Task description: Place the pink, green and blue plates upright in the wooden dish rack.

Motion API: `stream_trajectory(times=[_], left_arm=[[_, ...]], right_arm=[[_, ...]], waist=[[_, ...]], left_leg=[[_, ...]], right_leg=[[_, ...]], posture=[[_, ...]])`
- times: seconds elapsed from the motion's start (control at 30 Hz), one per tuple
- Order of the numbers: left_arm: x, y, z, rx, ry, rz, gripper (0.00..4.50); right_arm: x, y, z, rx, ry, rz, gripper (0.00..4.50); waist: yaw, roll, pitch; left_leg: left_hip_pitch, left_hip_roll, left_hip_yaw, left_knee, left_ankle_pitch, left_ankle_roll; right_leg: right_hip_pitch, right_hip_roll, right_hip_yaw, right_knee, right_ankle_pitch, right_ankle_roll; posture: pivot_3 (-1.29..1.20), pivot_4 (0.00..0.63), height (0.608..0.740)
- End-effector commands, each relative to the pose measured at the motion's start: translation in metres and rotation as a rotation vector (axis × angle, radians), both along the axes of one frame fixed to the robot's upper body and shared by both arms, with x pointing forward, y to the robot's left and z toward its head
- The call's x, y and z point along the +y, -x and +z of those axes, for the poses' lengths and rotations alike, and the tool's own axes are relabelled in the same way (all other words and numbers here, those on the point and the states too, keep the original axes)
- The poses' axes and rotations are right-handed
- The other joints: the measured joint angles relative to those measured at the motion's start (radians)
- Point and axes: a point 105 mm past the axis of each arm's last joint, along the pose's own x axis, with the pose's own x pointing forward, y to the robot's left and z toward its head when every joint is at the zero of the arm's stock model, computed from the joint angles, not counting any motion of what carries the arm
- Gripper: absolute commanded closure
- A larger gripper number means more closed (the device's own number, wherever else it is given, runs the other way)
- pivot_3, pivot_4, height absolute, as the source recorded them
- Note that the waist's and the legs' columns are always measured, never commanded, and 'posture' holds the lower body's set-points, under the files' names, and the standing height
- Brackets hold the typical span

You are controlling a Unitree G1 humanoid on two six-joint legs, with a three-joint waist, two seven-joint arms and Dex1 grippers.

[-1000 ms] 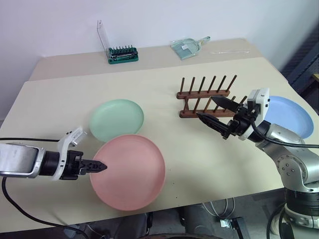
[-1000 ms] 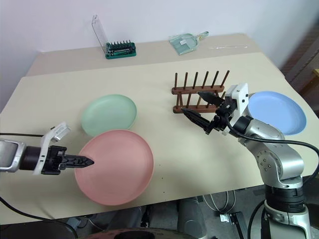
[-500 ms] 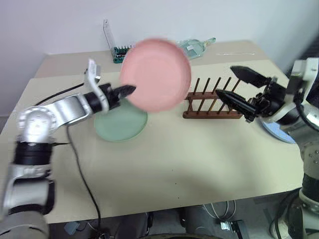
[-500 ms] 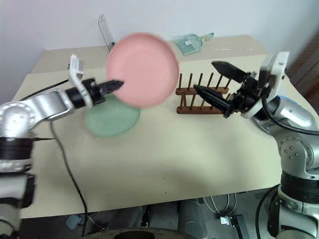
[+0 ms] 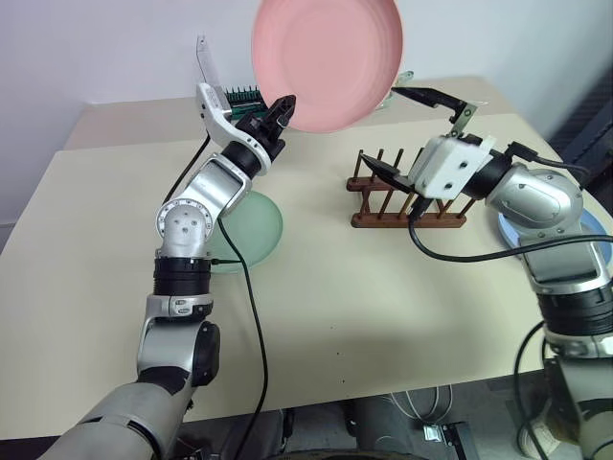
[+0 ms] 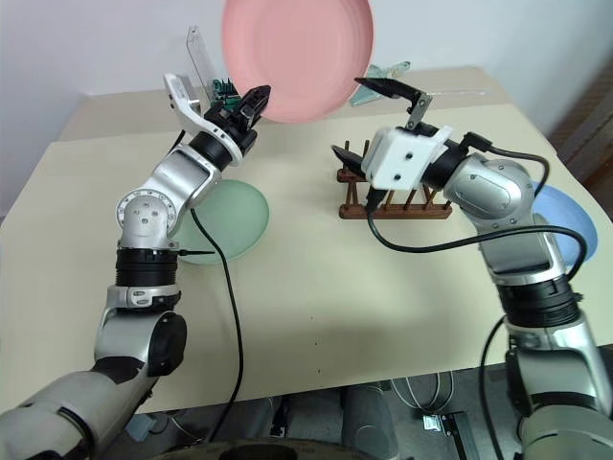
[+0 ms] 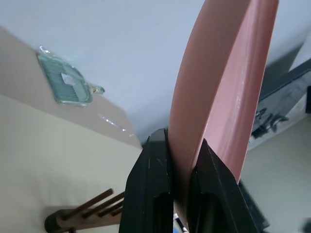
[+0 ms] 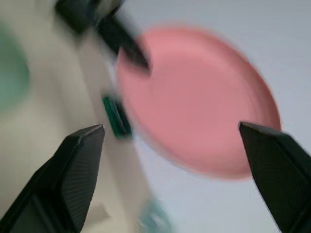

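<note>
Left gripper (image 5: 283,103): raised above the table (image 5: 86,278), fingers clenched on the lower rim of the pink plate (image 5: 328,59). In the left wrist view both black fingers (image 7: 153,189) pinch the rim edge-on, one on each face. The plate is held up on edge in the air, its hollow face toward the camera, over the far part of the table and to the left of the wooden dish rack (image 5: 402,192).

Right gripper (image 5: 407,129): released, jaws spread wide, one finger (image 5: 426,95) high beside the pink plate's right edge and the other low in front of the rack's pegs. The right wrist view shows the pink plate between the two parted fingertips; contact with the plate cannot be determined.

Wooden dish rack: standing on the table right of centre, no plate in its slots.

Green plate (image 5: 251,228): lying flat on the table beneath the left arm, partly covered by it.

Blue plate (image 6: 557,225): flat at the right edge of the table, largely hidden behind the right arm.

Green bit holder (image 5: 238,96) with its clear lid raised: at the far side, behind the left gripper
</note>
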Motion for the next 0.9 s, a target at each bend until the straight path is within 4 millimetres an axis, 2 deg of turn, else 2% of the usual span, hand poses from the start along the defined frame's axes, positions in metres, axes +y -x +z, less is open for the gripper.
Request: stream_trajectory(times=[0.03, 0.17, 0.3, 0.47, 0.57, 0.8, 0.83, 0.9], left_arm=[[-0.017, 0.007, 0.016, -0.064, 0.035, 0.000, 4.48], [-0.037, 0.015, 0.021, -0.117, 0.006, -0.014, 4.48], [-0.041, 0.017, 0.021, -0.175, -0.094, 0.015, 4.48], [-0.047, 0.021, 0.022, -0.207, -0.113, 0.000, 4.48], [-0.050, 0.024, 0.021, -0.213, -0.129, 0.001, 4.50], [-0.050, 0.024, 0.021, -0.210, -0.117, 0.003, 4.50], [-0.051, 0.024, 0.021, -0.213, -0.120, 0.001, 4.50], [-0.052, 0.024, 0.020, -0.208, -0.121, -0.006, 3.69]], right_arm=[[0.014, -0.002, 0.000, -0.152, 0.136, 0.035, 0.00], [0.019, -0.013, -0.002, -0.194, 0.170, 0.029, 0.00], [0.019, -0.024, 0.004, -0.211, 0.164, 0.012, 0.00], [0.014, -0.038, 0.004, -0.205, 0.177, -0.033, 0.00], [0.013, -0.040, 0.005, -0.204, 0.162, -0.037, 0.81], [0.008, -0.040, 0.006, -0.206, 0.154, -0.046, 4.38], [0.008, -0.040, 0.007, -0.210, 0.154, -0.047, 4.45], [0.006, -0.040, 0.008, -0.216, 0.153, -0.052, 4.50]], waist=[[0.000, 0.000, 0.000], [-0.001, -0.001, 0.001], [-0.002, -0.001, 0.001], [0.001, -0.001, 0.001], [0.000, -0.001, 0.001], [-0.002, -0.001, 0.001], [-0.001, -0.001, 0.001], [-0.001, -0.001, 0.001]], left_leg=[[0.000, 0.000, 0.000, 0.000, 0.000, 0.000], [0.000, 0.001, 0.000, 0.000, 0.000, -0.001], [0.000, 0.001, 0.000, -0.001, 0.000, -0.001], [0.000, 0.002, -0.001, -0.001, 0.000, 0.000], [0.000, 0.002, -0.001, -0.001, 0.000, 0.000], [0.000, 0.005, -0.001, -0.002, 0.000, 0.000], [0.000, 0.005, -0.001, -0.002, 0.000, 0.000], [0.000, 0.005, -0.001, -0.002, 0.000, 0.000]], right_leg=[[0.000, 0.000, 0.000, 0.000, 0.000, 0.000], [0.001, 0.001, 0.000, -0.001, 0.000, 0.000], [0.001, 0.002, 0.001, -0.002, 0.000, 0.000], [0.002, 0.003, 0.000, -0.004, 0.000, 0.000], [0.004, 0.003, 0.000, -0.008, 0.000, -0.001], [0.005, 0.006, 0.000, -0.013, 0.003, -0.001], [0.005, 0.006, 0.000, -0.013, 0.003, -0.001], [0.005, 0.006, 0.000, -0.013, 0.003, -0.001]], posture=[[0.00, 0.150, 0.740], [0.00, 0.150, 0.740], [0.00, 0.150, 0.740], [0.00, 0.150, 0.740], [0.00, 0.150, 0.740], [0.00, 0.150, 0.740], [0.00, 0.150, 0.740], [0.00, 0.150, 0.740]])
